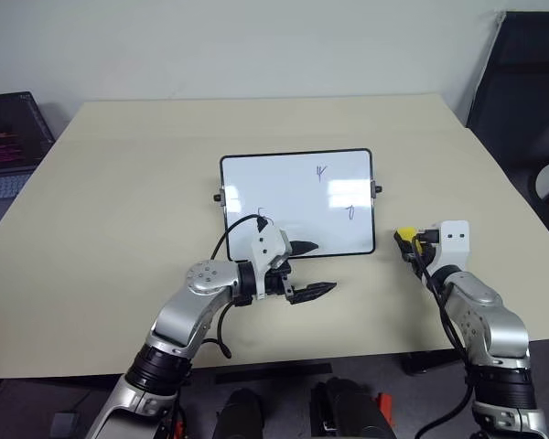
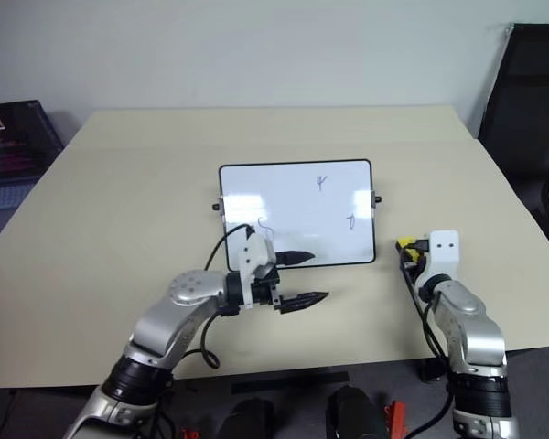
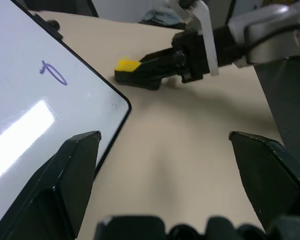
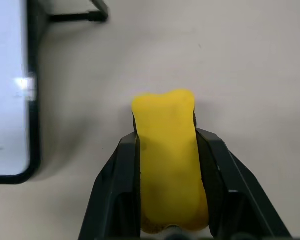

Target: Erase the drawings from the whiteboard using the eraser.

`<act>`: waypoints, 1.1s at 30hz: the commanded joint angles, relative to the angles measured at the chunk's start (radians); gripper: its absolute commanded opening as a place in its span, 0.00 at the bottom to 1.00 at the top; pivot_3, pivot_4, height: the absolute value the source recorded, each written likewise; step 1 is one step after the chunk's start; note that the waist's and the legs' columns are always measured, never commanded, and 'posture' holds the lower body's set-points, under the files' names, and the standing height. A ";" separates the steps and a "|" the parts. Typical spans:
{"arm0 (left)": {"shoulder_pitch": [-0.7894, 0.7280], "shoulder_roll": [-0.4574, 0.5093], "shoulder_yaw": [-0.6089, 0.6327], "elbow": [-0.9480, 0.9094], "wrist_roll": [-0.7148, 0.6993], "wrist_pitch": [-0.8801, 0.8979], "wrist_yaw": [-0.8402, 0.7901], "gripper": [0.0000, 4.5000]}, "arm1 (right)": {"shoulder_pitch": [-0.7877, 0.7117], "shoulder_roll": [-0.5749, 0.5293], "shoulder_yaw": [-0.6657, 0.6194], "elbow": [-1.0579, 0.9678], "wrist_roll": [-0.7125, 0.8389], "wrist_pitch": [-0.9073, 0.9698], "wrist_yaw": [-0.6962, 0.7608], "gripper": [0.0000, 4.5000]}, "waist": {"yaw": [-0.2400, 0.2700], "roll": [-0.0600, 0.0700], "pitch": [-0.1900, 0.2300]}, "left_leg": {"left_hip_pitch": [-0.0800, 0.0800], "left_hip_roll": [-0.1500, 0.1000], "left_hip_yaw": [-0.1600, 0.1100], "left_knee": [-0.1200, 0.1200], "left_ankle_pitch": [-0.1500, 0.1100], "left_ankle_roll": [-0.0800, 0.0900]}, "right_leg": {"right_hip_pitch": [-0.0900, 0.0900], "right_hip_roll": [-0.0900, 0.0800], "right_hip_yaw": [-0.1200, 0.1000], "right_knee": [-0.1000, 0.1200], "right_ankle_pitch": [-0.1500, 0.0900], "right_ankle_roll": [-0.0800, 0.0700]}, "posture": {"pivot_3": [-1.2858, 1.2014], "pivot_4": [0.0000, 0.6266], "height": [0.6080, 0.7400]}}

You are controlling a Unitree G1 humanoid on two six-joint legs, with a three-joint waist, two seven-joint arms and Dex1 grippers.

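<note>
The whiteboard [image 1: 284, 187] stands propped up in the middle of the table, black frame all round. Three drawings show on it: a fork-like mark [image 1: 321, 171], a short curl [image 1: 350, 213] and a squiggle [image 1: 261, 216] partly behind my left wrist. My left gripper [image 1: 309, 269] hovers open over the board's near edge, pointing right, nothing between its fingers. To the right of the board, my right gripper [image 1: 407, 240] is shut on the yellow eraser [image 4: 169, 150], which rests low on the table. The left wrist view also catches the eraser [image 3: 127, 65] beyond the board's corner.
A dark laptop [image 1: 9, 137] sits at the table's far left edge. A black chair [image 1: 522, 82] stands beyond the right side. Bare tan table [image 1: 119, 201] surrounds the board, and the near table edge runs just below both arms.
</note>
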 commanded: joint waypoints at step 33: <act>-0.087 -0.031 0.032 0.147 0.226 -0.182 0.212 1.00 | -0.206 0.074 0.284 -0.025 -0.178 0.054 -0.018 0.26 | 0.003 0.000 0.000 | 0.000 0.000 -0.001 0.000 0.000 0.000 | 0.000 0.000 -0.001 0.001 0.000 0.000 | 0.52 0.24 1.00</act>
